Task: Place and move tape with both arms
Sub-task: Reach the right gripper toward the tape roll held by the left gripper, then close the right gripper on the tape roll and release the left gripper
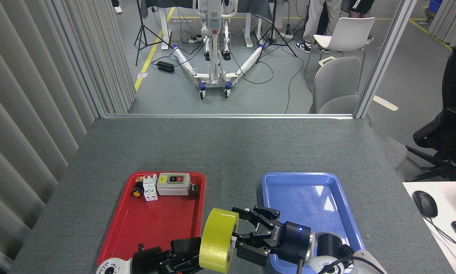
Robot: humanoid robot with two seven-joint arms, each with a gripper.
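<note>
The stiff, light tape roll [217,240] is clamped by the left hand [191,254]; the right hand [238,231], fingers apart, is set at its core.

Robotics lab: tripods [148,28], cabled floor [250,91].

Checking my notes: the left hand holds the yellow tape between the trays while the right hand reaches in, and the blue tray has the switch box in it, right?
Not quite. The head view shows the switch box in the red tray; the blue tray holds nothing. The rest stands: left hand, tape, right hand.
</note>
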